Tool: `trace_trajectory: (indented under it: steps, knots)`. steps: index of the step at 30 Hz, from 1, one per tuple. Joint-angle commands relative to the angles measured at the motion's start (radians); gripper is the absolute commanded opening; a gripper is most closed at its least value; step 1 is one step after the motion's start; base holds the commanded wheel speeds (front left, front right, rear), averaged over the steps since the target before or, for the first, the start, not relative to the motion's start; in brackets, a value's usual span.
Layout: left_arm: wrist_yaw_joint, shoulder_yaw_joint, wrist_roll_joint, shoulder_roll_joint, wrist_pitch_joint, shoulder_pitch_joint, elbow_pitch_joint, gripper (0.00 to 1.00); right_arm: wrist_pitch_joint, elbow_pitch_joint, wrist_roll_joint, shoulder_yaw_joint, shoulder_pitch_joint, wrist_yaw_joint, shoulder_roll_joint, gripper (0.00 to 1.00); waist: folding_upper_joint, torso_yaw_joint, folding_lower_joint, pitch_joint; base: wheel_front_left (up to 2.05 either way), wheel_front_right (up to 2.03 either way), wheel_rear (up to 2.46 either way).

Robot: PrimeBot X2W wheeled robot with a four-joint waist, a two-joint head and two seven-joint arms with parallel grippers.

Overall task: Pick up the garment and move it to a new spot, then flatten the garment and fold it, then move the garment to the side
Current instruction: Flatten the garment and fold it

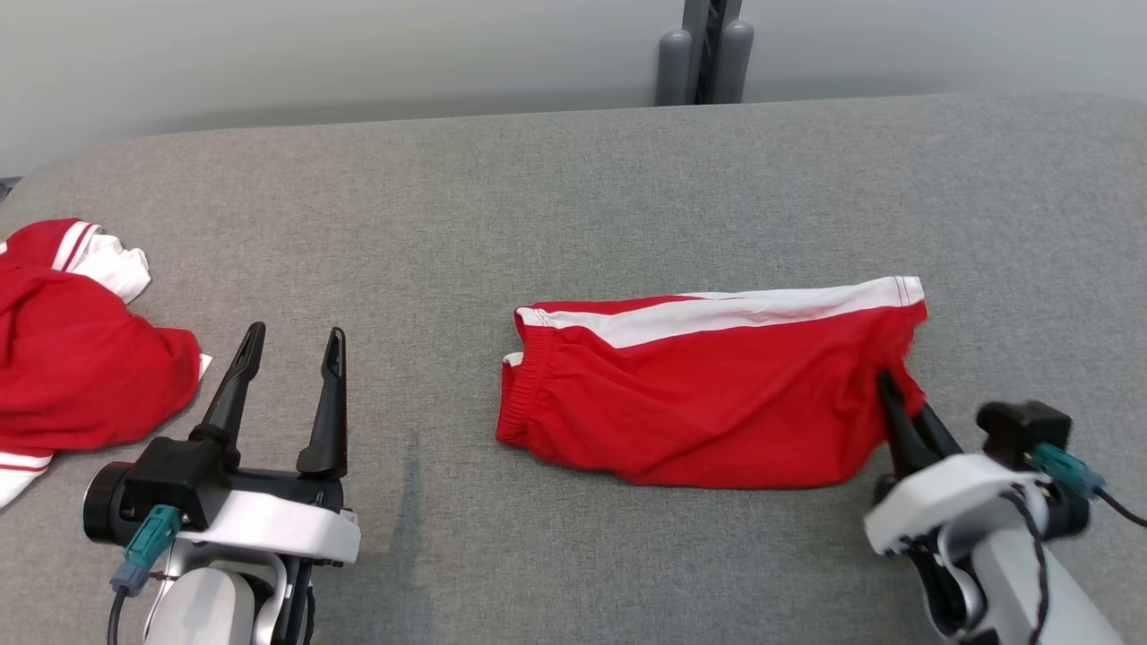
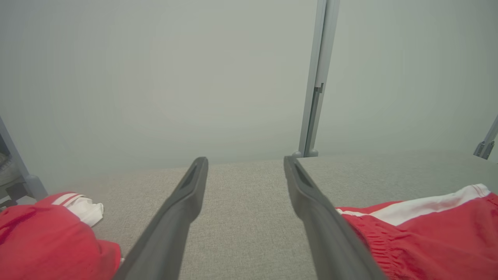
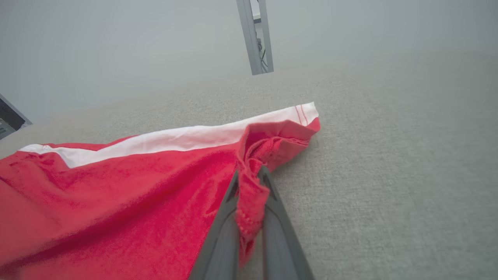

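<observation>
While the right gripper (image 1: pixel 896 394) is pinched tight on a bunched bit of leg hem, the red shorts (image 1: pixel 708 403) lie on the grey table (image 1: pixel 538 197) straight in front of the metal post (image 1: pixel 708 54), on the robot's side of it, white stripe along the edge facing the post. They look folded lengthwise already, though the near edge sags in soft wrinkles. The left gripper (image 1: pixel 296 333) hangs over the table well left of the post, fingers spread wide and holding nothing; farther left again sits a second red-and-white garment (image 1: pixel 72 376), crumpled.

The step in hand seems to be a fold or a carry led from that hem. To do it well, the right arm should probably raise the hem only a little — enough to clear the cloth beneath — and travel parallel to the stripe, so the layers don't skew. The grip holds just a small gather, so a slow pull is safer than a quick one. The idle left gripper could steady the waistband end if the cloth begins to drag.
</observation>
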Motion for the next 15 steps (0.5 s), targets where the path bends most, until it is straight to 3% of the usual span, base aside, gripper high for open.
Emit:
trace_trajectory:
  steps: [1, 3, 8, 15]
  knots:
    - [0.005, 0.000, -0.006, 0.006, 0.001, -0.001, -0.003, 1.00, -0.001, -0.018, -0.010, 0.013, -0.023, 0.000, 0.010, 0.00, 0.0000, -0.002, 0.0000, 0.001, 0.00, 0.00, 0.00]
    - [0.008, -0.001, -0.007, 0.006, 0.000, 0.003, -0.005, 1.00, 0.001, -0.045, -0.017, 0.037, -0.052, 0.000, 0.025, 0.00, 0.0000, -0.007, 0.0000, 0.002, 0.00, 0.00, 0.00]
    - [0.009, -0.011, -0.010, 0.004, 0.001, -0.003, -0.001, 1.00, 0.047, -0.124, -0.002, 0.225, -0.135, 0.000, 0.067, 0.00, 0.0000, -0.010, 0.0000, 0.007, 0.00, 0.00, 0.00]
    - [-0.002, -0.038, -0.013, -0.005, -0.001, -0.030, 0.012, 1.00, 0.078, -0.178, 0.135, 0.491, -0.192, 0.000, 0.072, 0.00, 0.0000, 0.020, 0.0000, 0.020, 0.00, 0.00, 0.00]
